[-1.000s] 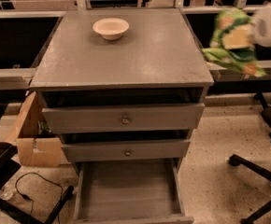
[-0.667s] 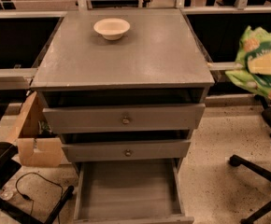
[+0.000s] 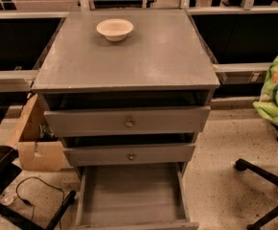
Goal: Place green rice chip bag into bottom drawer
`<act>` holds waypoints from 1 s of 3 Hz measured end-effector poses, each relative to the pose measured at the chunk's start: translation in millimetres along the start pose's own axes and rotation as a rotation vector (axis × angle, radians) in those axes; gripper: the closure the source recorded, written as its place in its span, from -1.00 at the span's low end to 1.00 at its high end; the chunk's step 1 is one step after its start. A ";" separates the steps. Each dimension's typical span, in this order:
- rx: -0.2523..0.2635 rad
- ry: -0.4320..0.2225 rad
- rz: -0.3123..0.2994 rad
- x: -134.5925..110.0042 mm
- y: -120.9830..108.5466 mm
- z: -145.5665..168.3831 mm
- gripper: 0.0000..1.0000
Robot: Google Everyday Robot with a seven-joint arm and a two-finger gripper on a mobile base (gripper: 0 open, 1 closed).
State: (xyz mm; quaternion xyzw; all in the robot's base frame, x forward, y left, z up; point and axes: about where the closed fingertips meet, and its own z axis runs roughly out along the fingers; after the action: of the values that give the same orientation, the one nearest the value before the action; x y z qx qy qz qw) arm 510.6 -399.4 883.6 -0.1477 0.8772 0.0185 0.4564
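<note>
The green rice chip bag hangs in the air at the right edge of the camera view, beside the cabinet's right side at the height of the top drawers; part of it is cut off by the frame. The gripper is out of view past the right edge, so what holds the bag is hidden. The bottom drawer of the grey cabinet is pulled open, its plank floor bare, low in the middle of the view and well left of and below the bag.
A cream bowl sits at the back of the cabinet top. The two knobbed drawers stand slightly ajar. A cardboard box and a dark chair are on the left, a chair base on the right.
The bag has moved down and to the right, from beside the cabinet top to the frame's right edge. The pale gripper seen above it earlier has left the view.
</note>
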 end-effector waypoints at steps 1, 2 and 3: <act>0.006 -0.003 -0.028 3.7 -3.0 -6.0 1.00; -0.001 -0.001 -0.032 1.7 1.7 -2.4 1.00; -0.054 0.008 -0.072 20.0 33.4 -4.8 1.00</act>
State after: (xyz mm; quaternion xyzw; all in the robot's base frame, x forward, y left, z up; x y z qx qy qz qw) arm 486.8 -373.1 866.9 -0.1915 0.8723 0.0251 0.4493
